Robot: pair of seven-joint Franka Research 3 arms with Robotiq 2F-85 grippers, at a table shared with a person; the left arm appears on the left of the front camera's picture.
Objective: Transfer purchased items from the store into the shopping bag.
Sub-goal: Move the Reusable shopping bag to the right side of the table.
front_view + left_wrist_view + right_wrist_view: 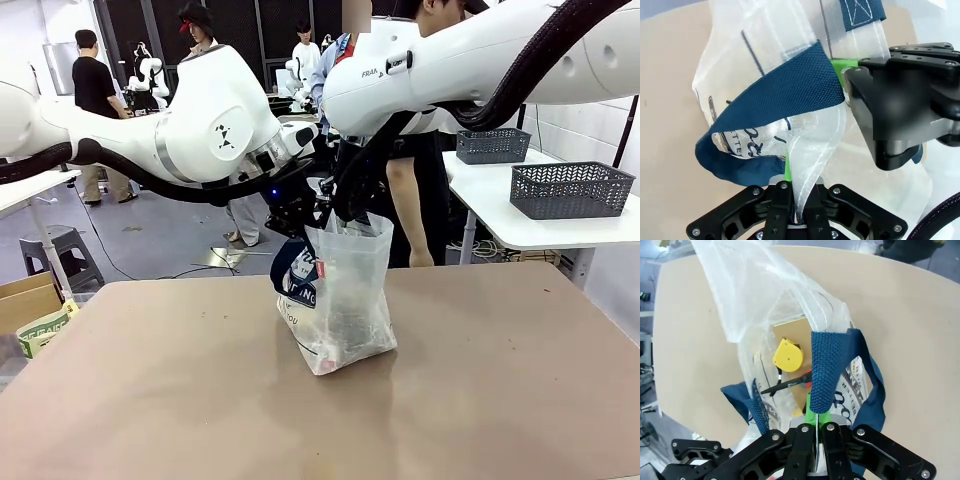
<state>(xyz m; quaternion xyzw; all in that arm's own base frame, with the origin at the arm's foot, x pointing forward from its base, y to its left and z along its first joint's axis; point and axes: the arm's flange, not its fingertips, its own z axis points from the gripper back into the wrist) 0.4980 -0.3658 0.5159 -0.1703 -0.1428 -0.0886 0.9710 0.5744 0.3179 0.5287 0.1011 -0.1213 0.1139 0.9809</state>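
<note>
— What is the biggest thing before me?
— You see the brown table (500,400). A person (415,200) stands at its far edge. To the right, on a white side table, sit two dark grey baskets (570,190).

— And the arms?
— The left arm (200,130) comes in from the picture's left and the right arm (450,70) from the upper right. They meet above the shopping bag (345,300). The bag stands upright near the middle of the table, a little toward the far side.

— How do the grippers stand?
— The left gripper (792,192) is closed narrow on the translucent wall of the bag. In its wrist view you see the thin plastic pass between the green pads. The right gripper (816,425) is pinched on a navy strap (824,365), which rises straight out of its fingers. The two grippers are just beside each other at the bag's top edge.

— Is something inside?
— Yes. In the right wrist view you look down into the open bag. There is a brown card (790,330), a yellow tape measure (787,356) in front of it, and a thin dark tool with a red part (790,382). What kind of tool it is, I cannot tell.
</note>
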